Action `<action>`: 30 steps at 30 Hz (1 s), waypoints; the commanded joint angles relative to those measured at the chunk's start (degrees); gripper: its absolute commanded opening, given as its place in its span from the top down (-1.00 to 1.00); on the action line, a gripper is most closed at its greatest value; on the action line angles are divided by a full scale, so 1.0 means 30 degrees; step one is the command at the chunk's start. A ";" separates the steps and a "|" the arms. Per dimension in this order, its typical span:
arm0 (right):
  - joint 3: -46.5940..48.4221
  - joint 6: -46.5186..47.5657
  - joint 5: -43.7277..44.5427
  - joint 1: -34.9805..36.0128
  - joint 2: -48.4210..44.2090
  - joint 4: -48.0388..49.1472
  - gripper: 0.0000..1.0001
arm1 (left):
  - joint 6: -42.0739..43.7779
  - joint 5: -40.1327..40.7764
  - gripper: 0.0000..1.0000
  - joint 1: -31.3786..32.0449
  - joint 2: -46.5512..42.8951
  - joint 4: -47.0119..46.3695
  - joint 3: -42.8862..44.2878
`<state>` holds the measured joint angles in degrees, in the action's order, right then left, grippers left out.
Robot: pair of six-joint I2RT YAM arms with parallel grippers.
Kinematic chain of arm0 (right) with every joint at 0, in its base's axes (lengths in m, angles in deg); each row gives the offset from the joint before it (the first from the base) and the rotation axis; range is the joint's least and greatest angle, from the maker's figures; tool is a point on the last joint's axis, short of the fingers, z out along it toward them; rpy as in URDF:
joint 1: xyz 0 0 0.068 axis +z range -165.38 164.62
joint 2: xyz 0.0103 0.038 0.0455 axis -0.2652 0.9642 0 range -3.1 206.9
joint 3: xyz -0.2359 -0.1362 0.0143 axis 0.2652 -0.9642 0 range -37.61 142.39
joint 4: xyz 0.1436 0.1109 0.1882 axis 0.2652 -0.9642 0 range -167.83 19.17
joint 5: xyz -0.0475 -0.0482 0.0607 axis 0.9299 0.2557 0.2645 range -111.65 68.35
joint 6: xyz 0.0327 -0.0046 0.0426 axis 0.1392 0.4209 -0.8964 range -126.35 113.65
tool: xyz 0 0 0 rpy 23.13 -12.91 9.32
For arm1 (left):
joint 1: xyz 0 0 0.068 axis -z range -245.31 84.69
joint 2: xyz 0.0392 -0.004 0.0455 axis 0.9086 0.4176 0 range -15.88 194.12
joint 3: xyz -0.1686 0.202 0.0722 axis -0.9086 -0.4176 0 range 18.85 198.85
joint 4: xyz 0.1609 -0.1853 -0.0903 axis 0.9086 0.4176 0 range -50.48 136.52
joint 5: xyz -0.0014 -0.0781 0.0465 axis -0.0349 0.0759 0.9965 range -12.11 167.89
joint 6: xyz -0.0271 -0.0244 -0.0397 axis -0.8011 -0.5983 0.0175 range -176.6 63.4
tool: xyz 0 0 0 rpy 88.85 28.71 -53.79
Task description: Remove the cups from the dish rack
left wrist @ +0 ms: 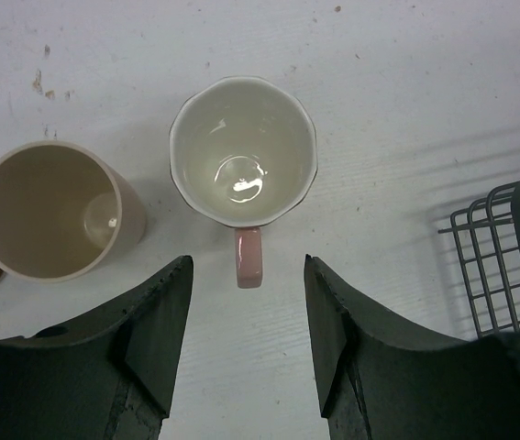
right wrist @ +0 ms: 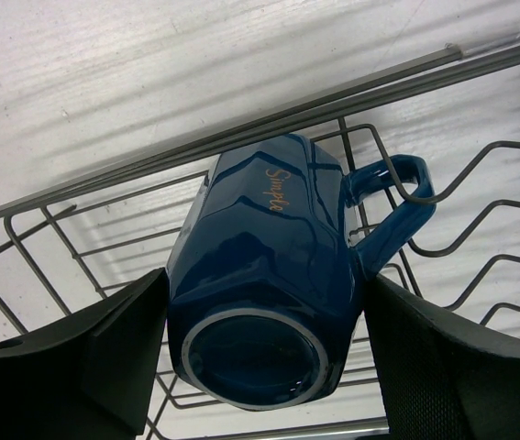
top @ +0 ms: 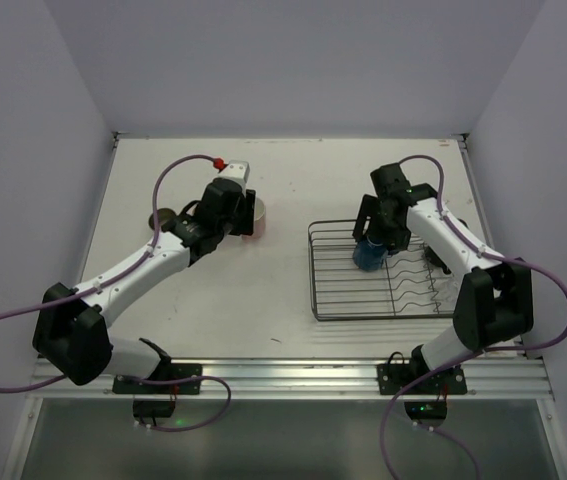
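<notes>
- The handle [right wrist: 397,183] of the blue cup [right wrist: 269,229] seems to have a wire of the dish rack [top: 314,270] running through or across it [right wrist: 417,195]. A straight lift would likely snag there and tilt the cup or drag the rack along.
- The cup's glazed, faceted sides look slippery, and the cup stands upside down. If the pads bear on sloping facets, it could twist or slide out and drop back onto the wires.
- The right gripper [right wrist: 266,280] has its jaws closed in to the cup's width, one finger against each flank. It appears to have hold, though the cup rests in the rack and how firm the grip is does not show.
- The blue cup sits squarely between those fingers, base towards the wrist camera and mouth pointing away. Its handle sticks out beyond the finger on the right of that view.
- In the overhead view, the blue cup lies at the far-left part of the rack, on the right half of the table [top: 263,290].
- The left gripper [left wrist: 248,293] stands about half open and holds nothing.
- It hangs above the pink cup [left wrist: 241,151], which stands upright on the table left of the rack. The pink handle points into the gap between the fingertips without touching them.
- A beige cup [left wrist: 53,211] stands just left of the pink one. A careless sideways move by the left arm could knock either over.
</notes>
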<state>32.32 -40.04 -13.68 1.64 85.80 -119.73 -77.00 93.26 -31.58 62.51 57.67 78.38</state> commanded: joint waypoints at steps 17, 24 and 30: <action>0.1680 -0.0518 0.0743 0.2910 0.0543 -0.1422 0.56 | 0.0063 -0.0086 -0.12 -0.0200 -0.0554 0.0219 0.0108; 0.0949 0.1763 0.0246 0.3264 0.0190 -0.1891 0.54 | 0.0063 -0.0145 -0.11 -0.0200 -0.0554 0.0219 0.0079; 0.0743 0.5016 -0.0164 0.3264 0.0424 -0.2331 0.55 | 0.0063 -0.0408 -0.11 -0.0200 -0.0525 0.0131 0.0138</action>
<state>34.79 -32.37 -14.66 11.23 87.66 -123.18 -77.00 92.87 -31.58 62.18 58.09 78.18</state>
